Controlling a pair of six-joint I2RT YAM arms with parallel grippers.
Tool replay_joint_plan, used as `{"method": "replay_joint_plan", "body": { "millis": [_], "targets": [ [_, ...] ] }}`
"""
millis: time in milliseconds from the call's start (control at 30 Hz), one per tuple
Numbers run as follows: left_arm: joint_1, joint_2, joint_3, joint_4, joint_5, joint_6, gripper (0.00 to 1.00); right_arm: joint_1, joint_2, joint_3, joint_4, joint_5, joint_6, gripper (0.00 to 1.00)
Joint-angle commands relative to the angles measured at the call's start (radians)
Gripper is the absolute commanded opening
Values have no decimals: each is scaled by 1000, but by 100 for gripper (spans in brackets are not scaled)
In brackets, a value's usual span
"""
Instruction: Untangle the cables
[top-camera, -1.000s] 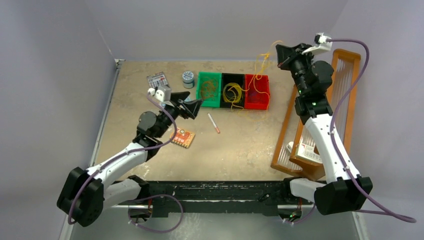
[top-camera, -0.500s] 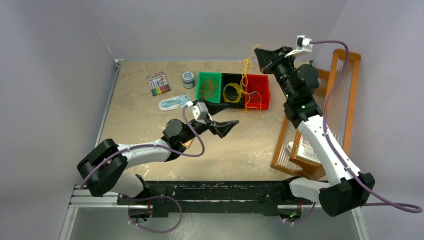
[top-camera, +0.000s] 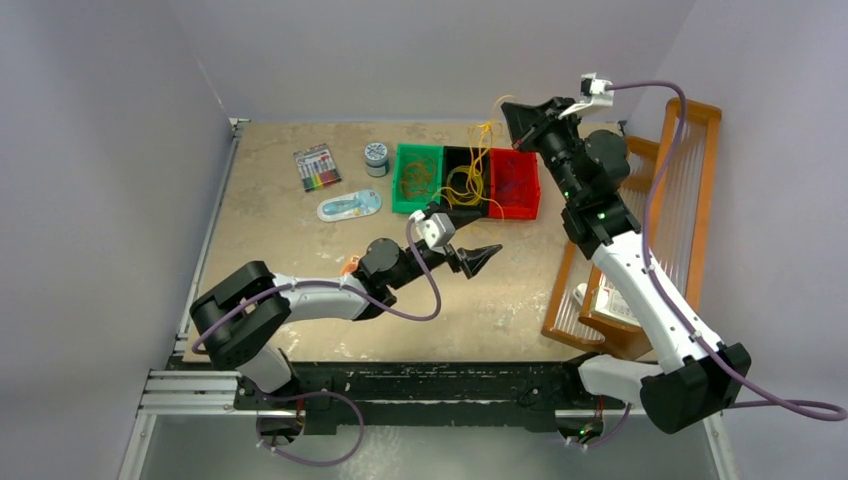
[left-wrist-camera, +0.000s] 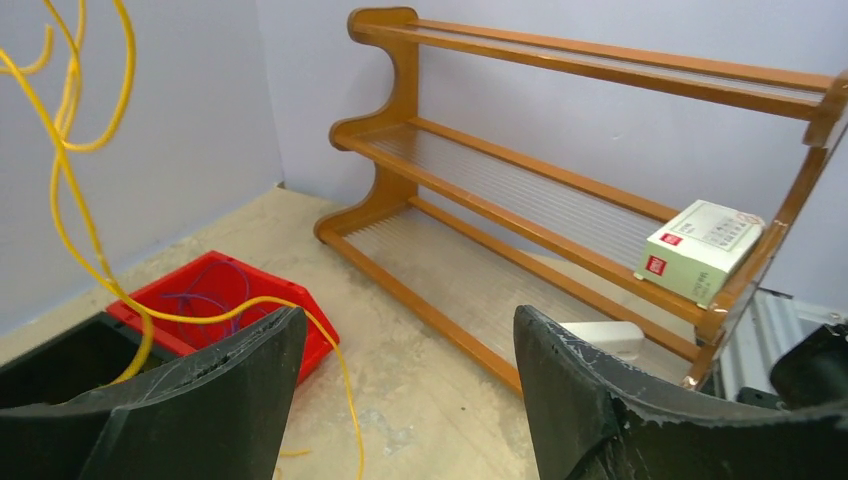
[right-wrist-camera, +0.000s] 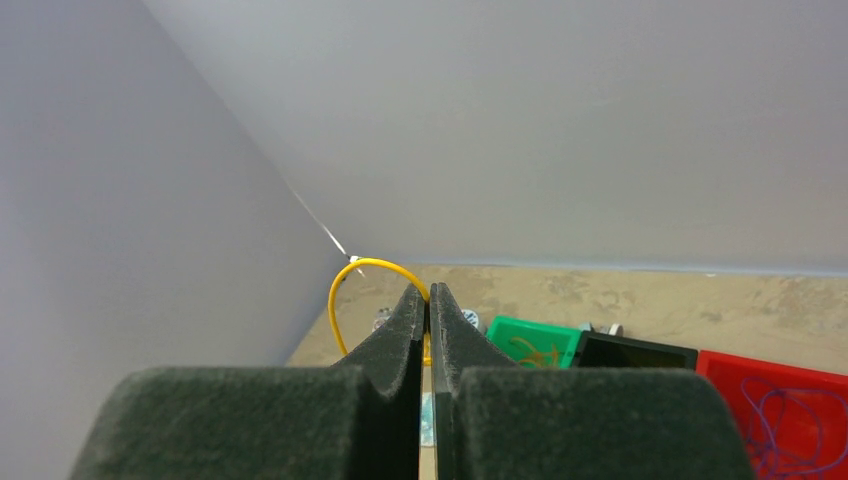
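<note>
Pinching yellow cables (left-wrist-camera: 60, 150) in the tight-pressed right gripper (top-camera: 510, 112) high at 1 o'clock, dangling strands down to the black bin (top-camera: 455, 151) at 12 o'clock, spreading the left gripper (top-camera: 487, 256) wide near table centre

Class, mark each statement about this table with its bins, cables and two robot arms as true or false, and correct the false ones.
1. The right gripper is shut on a yellow cable. True.
2. The left gripper grips a cable. False: it is open and empty.
3. The red bin is empty. False: a purple cable lies in it.
4. A white box sits on the wooden rack. True.
</note>
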Motion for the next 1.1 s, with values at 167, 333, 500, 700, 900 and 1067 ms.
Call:
{"method": "replay_joint_plan", "body": {
  "millis": [167,333,500,700,900,1067],
  "targets": [
    [1,87,181,45,-8,114,74,4,-53,14,-10,3,-65,0],
    [1,122,226,47,-44,150,73,4,-64,15,-25,6,-79,0],
    [18,162,262,50,-99,181,72,4,-67,14,-27,-11,-79,0],
    [44,177,272,75,-148,179,72,4,-66,12,-29,-16,-81,0],
    [65,169,256,96,-210,190,72,4,-70,15,-33,-17,-86,0],
    [76,172,257,96,-230,199,71,4,-71,18,-37,-21,-90,0]
  ]
}}
